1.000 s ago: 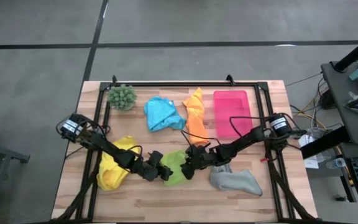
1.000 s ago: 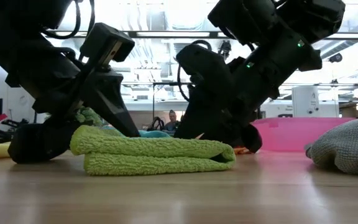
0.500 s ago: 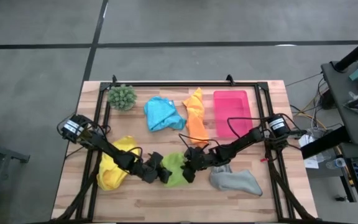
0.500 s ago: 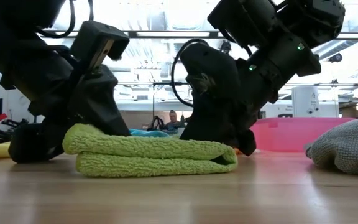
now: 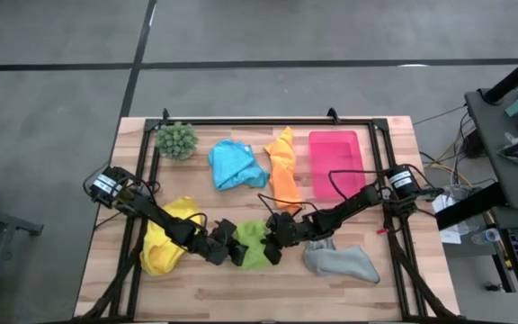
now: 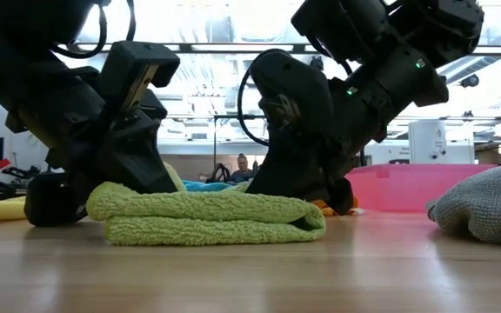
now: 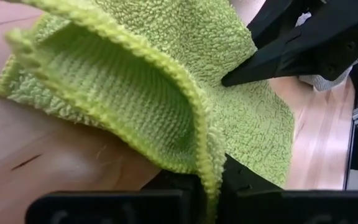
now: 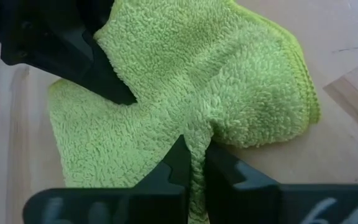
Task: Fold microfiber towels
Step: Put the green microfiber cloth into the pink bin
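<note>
The lime green towel (image 5: pixel 254 245) lies folded over on the table's near middle, and in the low view it shows as a flat stack (image 6: pixel 207 217). My left gripper (image 5: pixel 234 252) is shut on its left side. My right gripper (image 5: pixel 274 247) is shut on its right side. The two grippers face each other across the towel. The yellow towel (image 5: pixel 163 238) lies to the left. At the near right is the grey towel (image 5: pixel 340 261). The blue towel (image 5: pixel 234 165) and the orange towel (image 5: pixel 283 171) lie farther back. My left gripper pinches the towel's hemmed edge (image 7: pixel 205 163) on its left side between its two fingers, coming slanting down from the table's left. The cloth beside the hold stands up in a curl; the rest lies on the table. My right gripper pinches a raised ridge of cloth (image 8: pixel 196 142) on the towel's right side between its two fingers, slanting down from the table's right. One layer or several, I cannot tell. The towel stays on the table, puckered toward the fingers.
A pink tray (image 5: pixel 335 164) lies at the far right and a spiky green plant (image 5: pixel 176 139) stands at the far left. A black frame (image 5: pixel 268 120) runs around the table. Bare wood lies along the near edge.
Both grippers have shut and taken hold of the lime green towel, the left on its left side and the right on its right side. The left gripper has moved in slightly toward the towel. The towel's left end has bunched up a little, and the towel stays on the table.
</note>
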